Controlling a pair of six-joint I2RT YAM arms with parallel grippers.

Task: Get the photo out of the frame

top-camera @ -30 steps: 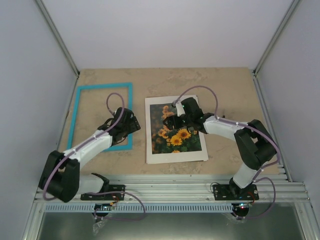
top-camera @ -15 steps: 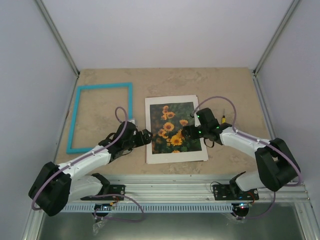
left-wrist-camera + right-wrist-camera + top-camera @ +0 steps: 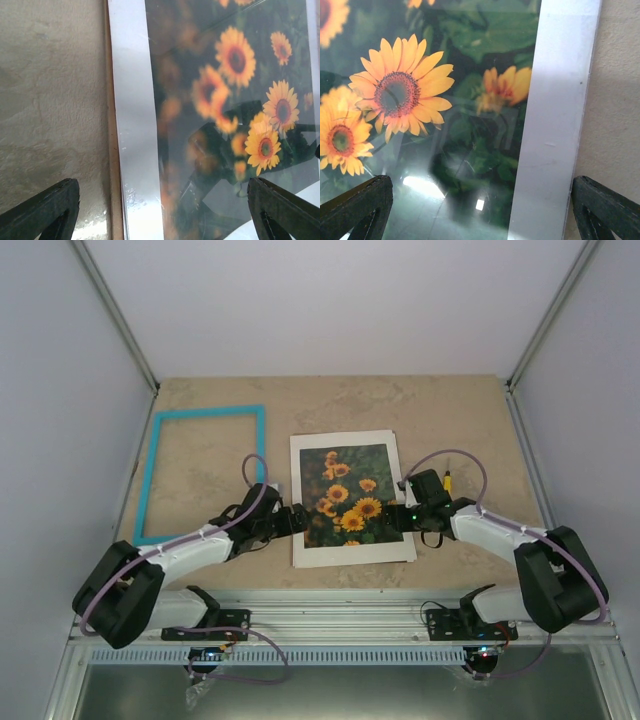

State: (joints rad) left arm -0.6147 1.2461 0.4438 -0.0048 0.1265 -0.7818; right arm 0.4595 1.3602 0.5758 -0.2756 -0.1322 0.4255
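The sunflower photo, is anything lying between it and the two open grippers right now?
Yes, it seems so. A glossy clear pane appears to lie over the photo, mirroring light in both wrist views, and the white mat overlaps its edges. The left gripper and right gripper stand open astride the side edges.

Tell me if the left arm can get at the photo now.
Likely not directly: the left tool stands open over the white mat edge, nothing between, but a glossy pane seems to cover the photo.
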